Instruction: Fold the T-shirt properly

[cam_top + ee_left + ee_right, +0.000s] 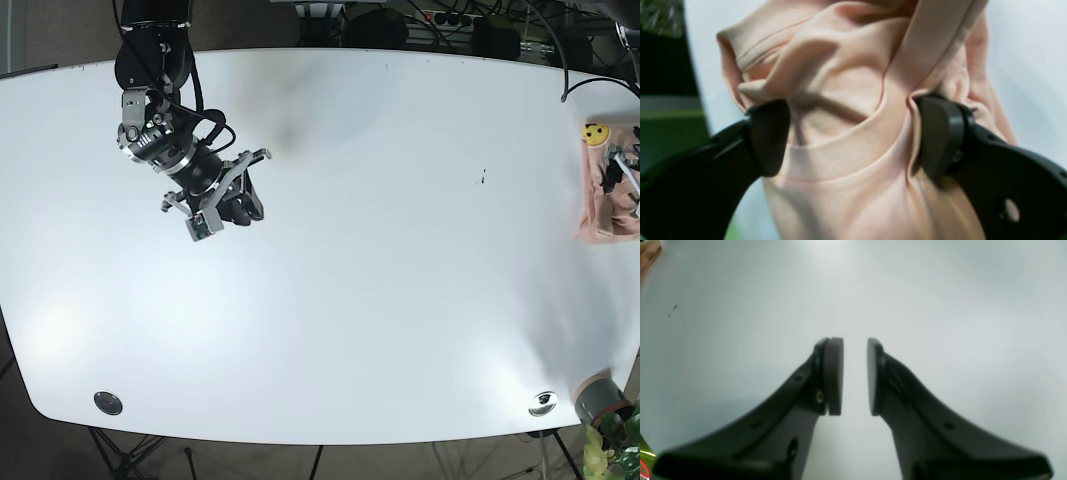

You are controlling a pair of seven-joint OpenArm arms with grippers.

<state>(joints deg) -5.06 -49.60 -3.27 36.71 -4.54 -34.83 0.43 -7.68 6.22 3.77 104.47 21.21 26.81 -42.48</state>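
The peach T-shirt (pixel 603 205) lies crumpled at the table's far right edge, with a yellow smiley print (pixel 596 132) at its top. In the left wrist view the shirt (pixel 846 83) is bunched, its ribbed collar running between my black fingers (pixel 770 136). My left gripper (pixel 853 136) has its jaws wide apart astride this bunch, with cloth touching both pads. In the base view it (pixel 618 170) sits over the shirt. My right gripper (pixel 855 376) is empty with a narrow gap between its pads. It hovers over bare table left of centre.
The white table (pixel 400 250) spans the whole view. A small dark mark (pixel 484 177) lies right of centre. Two silver discs (pixel 107 402) (pixel 543 402) sit near the front edge. A grey pot with a plant (pixel 600 400) stands at the front right corner. Cables run behind the back edge.
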